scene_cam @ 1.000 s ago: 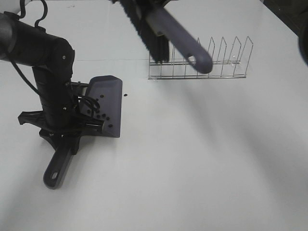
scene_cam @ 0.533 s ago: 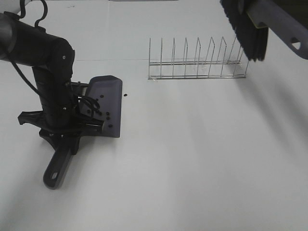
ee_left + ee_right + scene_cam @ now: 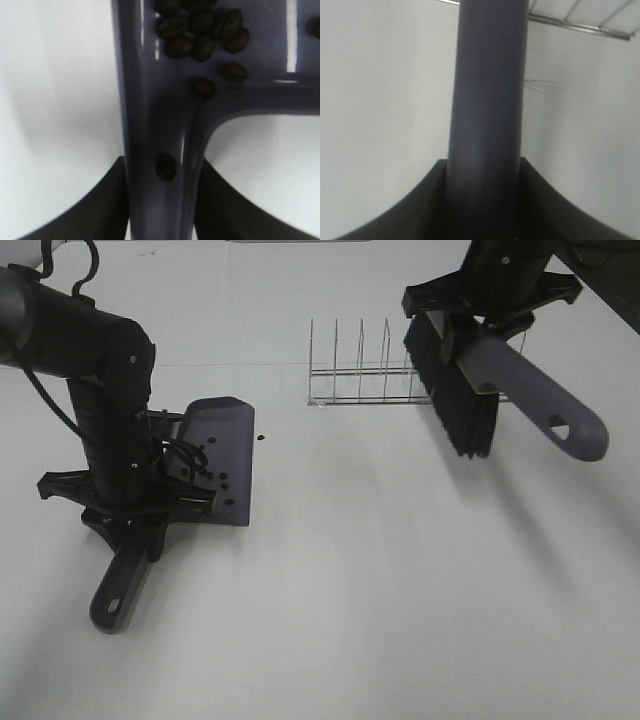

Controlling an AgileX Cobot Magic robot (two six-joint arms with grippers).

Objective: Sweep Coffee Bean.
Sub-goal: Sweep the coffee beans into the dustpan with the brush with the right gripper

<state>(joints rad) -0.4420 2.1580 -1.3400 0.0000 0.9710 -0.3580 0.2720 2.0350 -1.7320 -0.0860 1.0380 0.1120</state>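
The grey-purple dustpan (image 3: 218, 445) lies on the white table at the left. Several coffee beans (image 3: 213, 480) sit in it, and they show close up in the left wrist view (image 3: 200, 31). One bean (image 3: 260, 437) lies on the table just right of the pan. My left gripper (image 3: 135, 525) is shut on the dustpan handle (image 3: 160, 150). My right gripper (image 3: 492, 320) is shut on the brush handle (image 3: 487, 100). It holds the brush (image 3: 455, 390) tilted in the air at the upper right, bristles down, far from the beans.
A wire dish rack (image 3: 365, 375) stands at the back of the table, behind the brush; its edge also shows in the right wrist view (image 3: 580, 21). The dustpan handle's end (image 3: 112, 602) points toward the front left.
The right arm has swung the brush from above the rack's left part to the far right, then lower in front of the rack's right end. The left arm and dustpan have not moved.
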